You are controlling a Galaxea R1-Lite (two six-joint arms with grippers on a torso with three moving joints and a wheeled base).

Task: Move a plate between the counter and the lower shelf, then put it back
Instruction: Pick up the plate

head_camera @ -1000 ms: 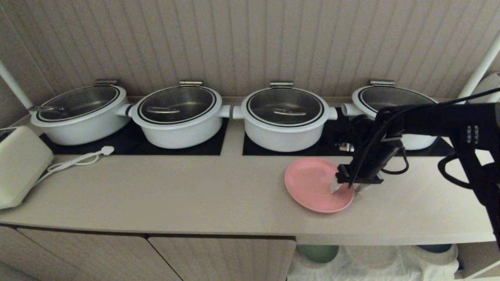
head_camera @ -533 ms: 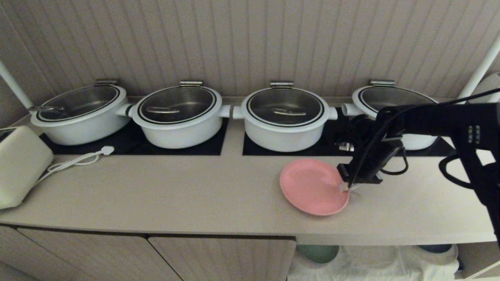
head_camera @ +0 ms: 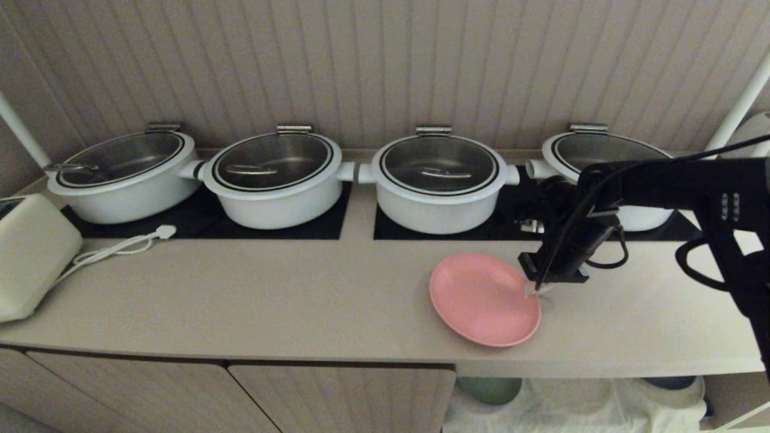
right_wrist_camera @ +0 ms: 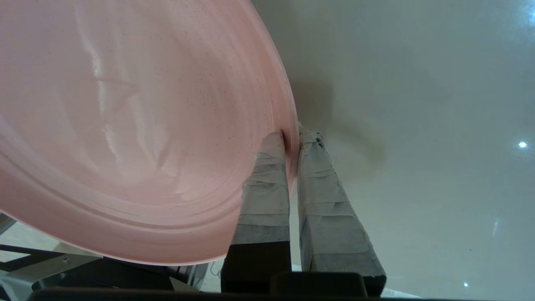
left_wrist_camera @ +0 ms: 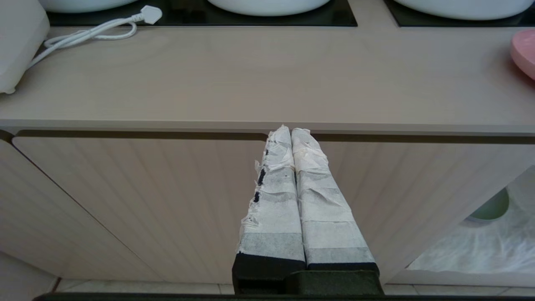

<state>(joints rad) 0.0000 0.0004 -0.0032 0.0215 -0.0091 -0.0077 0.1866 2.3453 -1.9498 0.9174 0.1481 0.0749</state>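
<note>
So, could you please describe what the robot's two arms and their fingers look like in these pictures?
The right arm is matte black and boxy, with black cables looping along it and small pale markings on its side. The right gripper has two long, tapering fingers wrapped in wrinkled white tape over black bases. The left gripper matches: white, frayed tape on its fingers, black showing through small tears, black mount.

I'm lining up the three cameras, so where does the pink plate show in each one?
Head view: plate on the counter, right of centre, front of the third pot.
Left wrist view: only its edge at the right border.
Right wrist view: fills the left, rim pinched by the right claw.
Shared landmark: the counter.
</note>
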